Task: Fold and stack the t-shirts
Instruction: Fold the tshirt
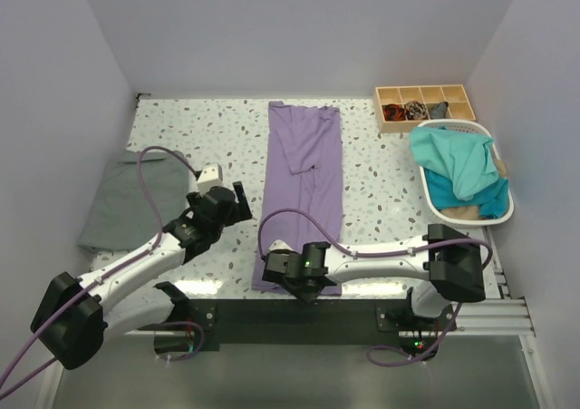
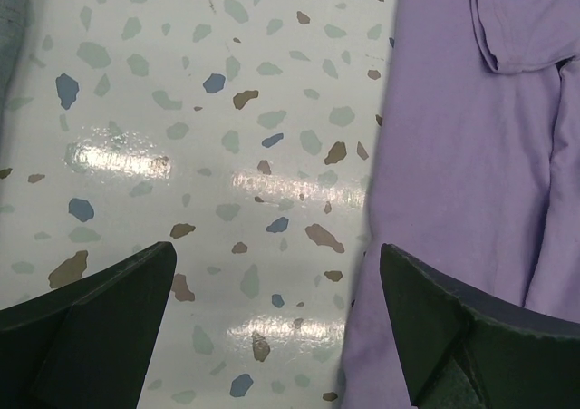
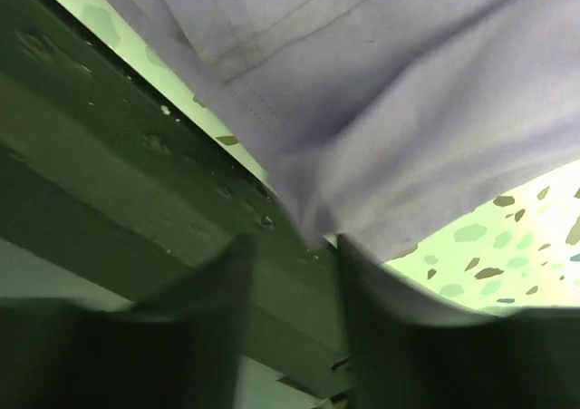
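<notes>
Dark metal, a scuffed rail [image 1: 272, 323], ran along the near edge of the speckled table [image 1: 390, 200]. Just past it the right gripper [image 1: 306, 287] sat low at the near hem of the lavender t-shirt [image 1: 304, 182]. In the right wrist view its two fingers [image 3: 213, 323] stood narrowly apart, and a corner of the stitched hem dipped down to the gap between them. The fingertips were blurred there, but the pincer was opening, not clamped on the cloth.

A little farther in, the left gripper [image 1: 237, 200] hung over bare table just left of the lavender t-shirt's long edge, with its jaws spread wide and nothing between them. Its wrist camera showed one finger [image 2: 91, 332] over the terrazzo and the other at the cloth's margin.

The lavender t-shirt lay flat as a long narrow strip down the middle of the table, from the near edge to almost the far wall (a sleeve was folded inward across its upper half).

The grey t-shirt [image 1: 131, 200] lay folded flat on the left side of the table, well apart from the lavender one.

On the right stood the white basket [image 1: 438, 208], with the teal t-shirts [image 1: 462, 169] heaped loosely in it and spilling over its rim. Beyond it, in the far right corner, was the wooden compartment tray [image 1: 399, 92], holding small dark items too tiny to make out.
</notes>
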You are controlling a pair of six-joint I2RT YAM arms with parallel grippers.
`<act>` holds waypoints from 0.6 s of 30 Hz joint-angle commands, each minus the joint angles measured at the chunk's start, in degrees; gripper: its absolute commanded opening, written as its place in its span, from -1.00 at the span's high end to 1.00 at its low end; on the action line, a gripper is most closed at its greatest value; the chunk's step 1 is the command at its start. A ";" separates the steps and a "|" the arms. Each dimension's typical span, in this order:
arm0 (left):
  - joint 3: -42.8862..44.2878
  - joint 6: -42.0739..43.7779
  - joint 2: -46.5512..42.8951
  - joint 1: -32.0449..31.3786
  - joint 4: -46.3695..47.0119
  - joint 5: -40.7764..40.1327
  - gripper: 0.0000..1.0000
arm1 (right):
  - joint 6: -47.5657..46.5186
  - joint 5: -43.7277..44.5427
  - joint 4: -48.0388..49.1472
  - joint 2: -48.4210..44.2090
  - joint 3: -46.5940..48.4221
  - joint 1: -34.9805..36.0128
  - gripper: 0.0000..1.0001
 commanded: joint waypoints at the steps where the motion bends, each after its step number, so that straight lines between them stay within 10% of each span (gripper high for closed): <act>1: 0.31 1.06 -0.05 0.04 2.39 -0.25 -1.00 | 0.99 3.40 -2.07 2.25 0.84 0.83 -0.13; 9: 0.48 4.84 -1.89 0.04 2.13 3.43 -1.00 | 8.63 18.18 -6.99 -8.09 1.56 -1.97 -0.53; 18: -10.39 -0.67 -7.68 -1.19 5.81 19.16 -1.00 | 16.81 8.00 3.10 -26.47 -17.42 -17.18 -0.54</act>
